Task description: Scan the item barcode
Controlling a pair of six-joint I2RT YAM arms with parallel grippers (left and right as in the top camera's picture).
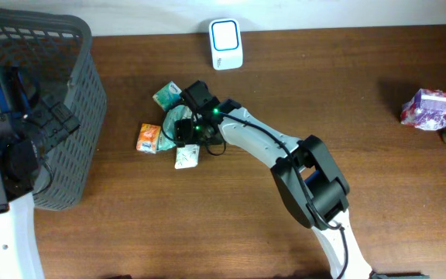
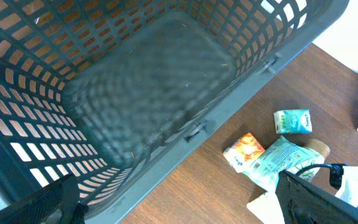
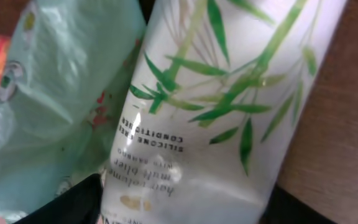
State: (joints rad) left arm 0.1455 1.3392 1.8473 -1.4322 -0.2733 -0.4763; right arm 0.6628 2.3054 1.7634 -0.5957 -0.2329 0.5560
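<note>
- Left gripper (image 2: 179,194), fingers spread wide, hangs over the grey basket (image 1: 84,116).
- White bamboo-print pouch (image 3: 229,106) lies on the table (image 1: 362,77) beside a green packet (image 3: 55,93) and an orange packet (image 1: 147,138).
- Right gripper (image 1: 186,132) sits over the pouch; pinching or not, cannot tell.
- White scanner (image 1: 226,44) stands behind them.

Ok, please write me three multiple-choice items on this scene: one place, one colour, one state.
1. Where does the white scanner stand?
A) inside the basket
B) on the table, beyond the pile of packs
C) beside the purple pack

2. Which colour are the leaves printed on the white tube?
A) red
B) blue
C) green

3. How do the jaws of the left gripper stand?
A) wide open, empty
B) shut on the tube
C) shut on the orange pack

1 B: overhead shows it past the pile. 2 C: the right wrist view shows green leaves. 3 A: nothing lies between them.
</note>
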